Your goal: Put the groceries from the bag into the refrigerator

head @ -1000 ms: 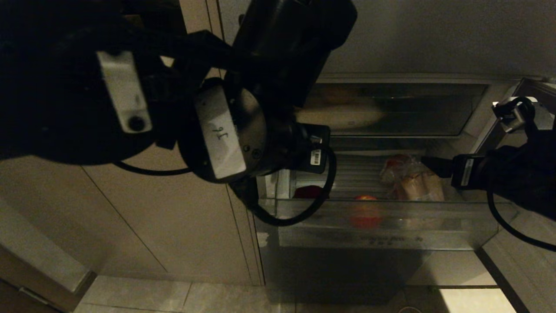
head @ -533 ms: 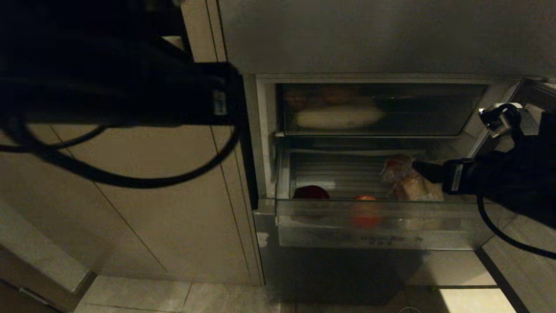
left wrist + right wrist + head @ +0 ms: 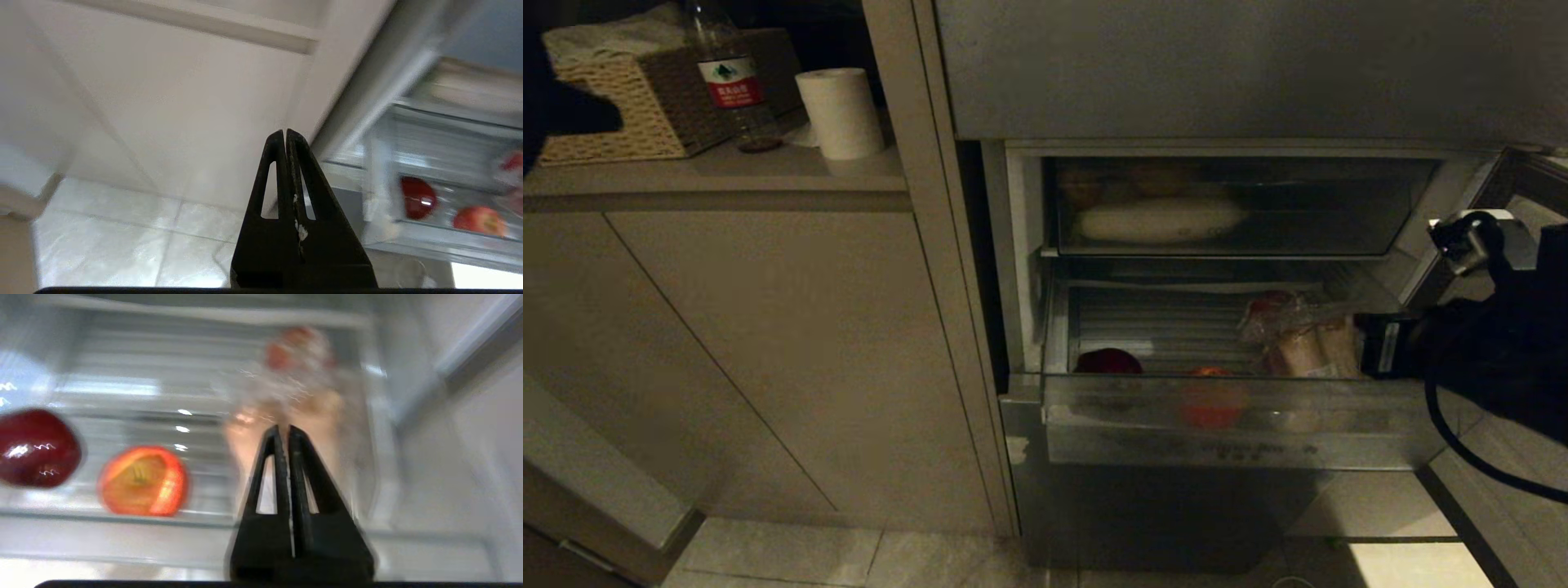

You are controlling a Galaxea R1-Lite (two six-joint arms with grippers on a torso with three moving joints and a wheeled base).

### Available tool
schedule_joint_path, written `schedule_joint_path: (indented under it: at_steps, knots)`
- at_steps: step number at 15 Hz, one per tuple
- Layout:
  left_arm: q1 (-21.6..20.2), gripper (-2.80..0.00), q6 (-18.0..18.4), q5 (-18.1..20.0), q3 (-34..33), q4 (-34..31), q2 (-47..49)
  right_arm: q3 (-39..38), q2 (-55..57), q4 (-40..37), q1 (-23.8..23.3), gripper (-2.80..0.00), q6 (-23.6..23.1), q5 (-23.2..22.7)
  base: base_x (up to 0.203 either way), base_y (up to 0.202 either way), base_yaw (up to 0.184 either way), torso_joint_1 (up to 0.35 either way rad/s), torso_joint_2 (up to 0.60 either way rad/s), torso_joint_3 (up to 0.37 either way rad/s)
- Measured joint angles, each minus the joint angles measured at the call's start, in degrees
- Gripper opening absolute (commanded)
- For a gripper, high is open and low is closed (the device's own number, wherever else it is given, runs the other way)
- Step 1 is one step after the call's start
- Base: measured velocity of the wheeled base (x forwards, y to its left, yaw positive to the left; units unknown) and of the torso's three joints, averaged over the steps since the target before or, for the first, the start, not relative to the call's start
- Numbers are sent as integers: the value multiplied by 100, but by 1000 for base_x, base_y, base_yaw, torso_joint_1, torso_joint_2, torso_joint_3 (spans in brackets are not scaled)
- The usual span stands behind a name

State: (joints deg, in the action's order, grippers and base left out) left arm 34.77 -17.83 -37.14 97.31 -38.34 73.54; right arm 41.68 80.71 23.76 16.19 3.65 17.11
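While the clear drawer (image 3: 1225, 425) of the refrigerator (image 3: 1176, 73) is pulled out, its ribbed white floor and glossy transparent front wall are exposed. A crinkly clear wrap of pale beige lumps (image 3: 1298, 339), with something red at its far end, is seen lying at the drawer's right side. A dark red rounded fruit (image 3: 1107, 361) is placed at the left, and an orange-red apple (image 3: 1211, 400) is set between the two, close behind the front wall. A pale oblong object (image 3: 1160, 219) is visible behind the smoky panel of the compartment above.

The right gripper (image 3: 284, 433) is held over the drawer's right end, near the wrapped lumps; its black tapered fingers are pressed together with nothing between them. The left gripper (image 3: 285, 134) is held apart from the drawer, before the smooth beige cabinet door (image 3: 792, 351), with its fingers likewise closed on nothing.

On the counter (image 3: 719, 175), a woven basket (image 3: 613, 110), a clear bottle with a red label (image 3: 727, 77) and a white paper roll (image 3: 840, 110) are seen.
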Motion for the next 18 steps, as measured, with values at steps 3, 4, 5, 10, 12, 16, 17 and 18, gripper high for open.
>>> schedule_joint_path:
  at_steps: [3,4,5,10,12,16,17,18]
  knots:
    - [-206,-280,23,74,-560,-3,-455,-367,-168,-1,-115,-280,233,65,0,0,0,0,0,0]
    - [-225,-280,50,84,-737,2,-568,-453,-204,0,-123,-280,238,50,0,0,0,0,0,0]
    - [-236,-280,63,95,-951,21,-682,-512,-233,-2,-123,-280,215,30,0,0,0,0,0,0]
    - [-124,-280,69,541,-2259,177,-940,-993,-285,30,-167,-280,282,-291,0,0,0,0,0,0]
    - [99,-280,74,521,-2915,566,-1174,-1563,-484,65,-142,-280,251,-310,0,0,0,0,0,0]
    - [253,-280,157,587,-4457,1287,-1945,-2419,-972,-19,-104,-280,144,3,0,0,0,0,0,0]
    - [286,-280,292,664,-4783,1582,-2236,-2509,-1158,-17,-104,-280,42,12,0,0,0,0,0,0]
    - [312,-280,456,829,-4967,1847,-2522,-2543,-1343,-17,-89,-280,-117,8,0,0,0,0,0,0]
